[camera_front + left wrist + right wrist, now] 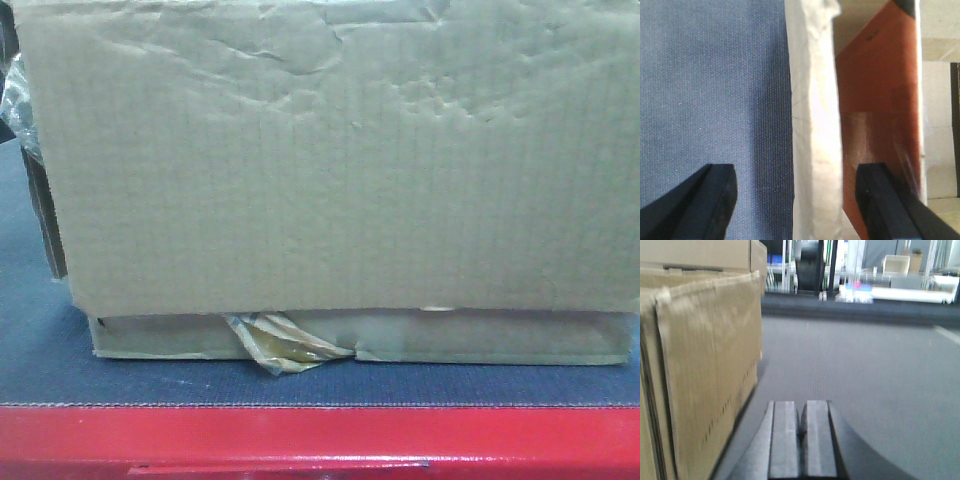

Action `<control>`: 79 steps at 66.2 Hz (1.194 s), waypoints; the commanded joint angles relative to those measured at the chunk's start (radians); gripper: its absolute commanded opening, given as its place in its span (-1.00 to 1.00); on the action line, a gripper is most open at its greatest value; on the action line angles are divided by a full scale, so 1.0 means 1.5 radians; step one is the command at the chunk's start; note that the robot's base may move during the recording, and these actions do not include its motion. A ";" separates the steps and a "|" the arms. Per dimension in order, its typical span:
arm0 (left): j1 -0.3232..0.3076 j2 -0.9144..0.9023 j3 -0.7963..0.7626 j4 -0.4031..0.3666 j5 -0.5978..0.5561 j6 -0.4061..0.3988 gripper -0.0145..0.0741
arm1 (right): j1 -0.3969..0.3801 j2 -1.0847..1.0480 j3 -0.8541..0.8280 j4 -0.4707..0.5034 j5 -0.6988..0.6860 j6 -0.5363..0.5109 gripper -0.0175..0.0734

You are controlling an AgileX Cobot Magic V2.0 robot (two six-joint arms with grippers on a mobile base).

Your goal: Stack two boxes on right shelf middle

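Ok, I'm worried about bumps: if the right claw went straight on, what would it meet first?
Nothing near, it seems: the right claw points along the grey surface, with the box beside it on the left. Farther depth is unclear.

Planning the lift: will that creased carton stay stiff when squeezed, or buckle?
Likely buckles somewhat: the carton face is already creased and dented. Crumpled tape at its base hints at a weak seam, so it may sag.

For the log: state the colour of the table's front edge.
Red edge, clearest in the front-facing view.
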 commanded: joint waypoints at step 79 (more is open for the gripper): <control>0.001 -0.005 -0.001 -0.001 -0.003 0.001 0.23 | -0.004 0.686 -0.732 0.062 0.611 0.012 -0.97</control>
